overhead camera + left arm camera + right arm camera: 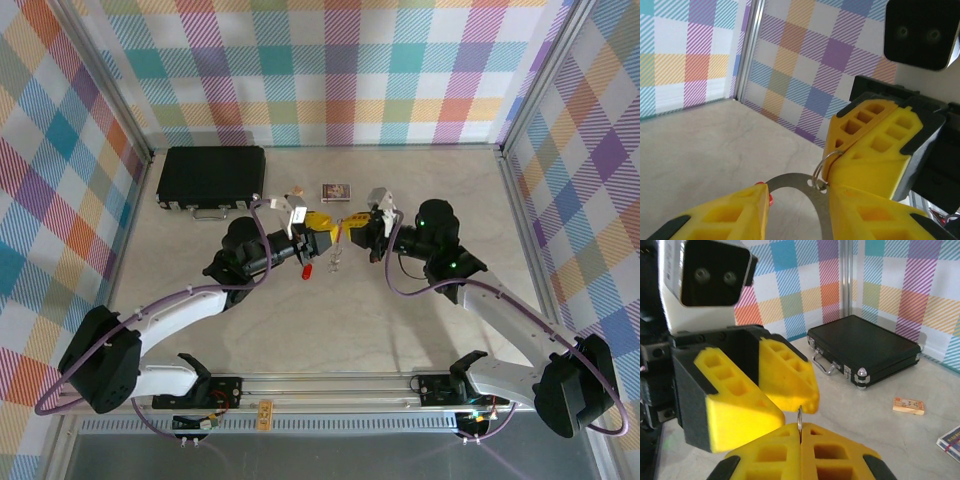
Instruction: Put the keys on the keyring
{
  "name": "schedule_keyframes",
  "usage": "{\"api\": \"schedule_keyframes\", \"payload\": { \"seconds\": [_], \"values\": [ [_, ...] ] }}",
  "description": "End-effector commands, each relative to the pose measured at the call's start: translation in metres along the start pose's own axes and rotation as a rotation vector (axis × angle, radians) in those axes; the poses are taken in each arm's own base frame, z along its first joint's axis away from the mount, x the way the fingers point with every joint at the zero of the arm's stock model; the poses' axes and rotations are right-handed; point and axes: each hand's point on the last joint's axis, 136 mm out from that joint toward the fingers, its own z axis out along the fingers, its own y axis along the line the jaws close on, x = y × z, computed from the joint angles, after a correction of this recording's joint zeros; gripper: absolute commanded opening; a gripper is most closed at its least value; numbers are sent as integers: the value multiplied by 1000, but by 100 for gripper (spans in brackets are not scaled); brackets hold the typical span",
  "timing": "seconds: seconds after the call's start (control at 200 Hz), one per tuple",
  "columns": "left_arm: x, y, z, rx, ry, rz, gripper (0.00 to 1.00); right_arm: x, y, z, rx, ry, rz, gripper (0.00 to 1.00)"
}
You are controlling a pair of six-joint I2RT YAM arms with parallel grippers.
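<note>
Threading step in hand, we judge. Fingers of left gripper [797, 200] part spread, gripping keyring [795, 179] arc across them; right gripper [800, 429] fingers pressed together on small wire loop [815, 168] at arc's hole. Red-headed key [308, 270] just below left gripper. Next calls for fine rotation, steady counter-hold

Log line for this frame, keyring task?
step: threading attempt | left fingers: gripping keyring | right fingers: shut on thin wire loop at keyring rim
</note>
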Motion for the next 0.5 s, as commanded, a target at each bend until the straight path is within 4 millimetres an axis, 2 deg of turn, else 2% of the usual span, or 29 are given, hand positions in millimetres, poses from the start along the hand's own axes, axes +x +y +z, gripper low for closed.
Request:
{"api": "schedule_keyframes", "payload": {
  "seconds": [0.0,0.495],
  "values": [
    [-1,-8,3,43,-16,3,37,-17,8,-2,-60,-56,-2,0],
    [-28,-15,-7,137,-127,-66,33,-18,5,-8,-90,-77,46,0]
  ]
}}
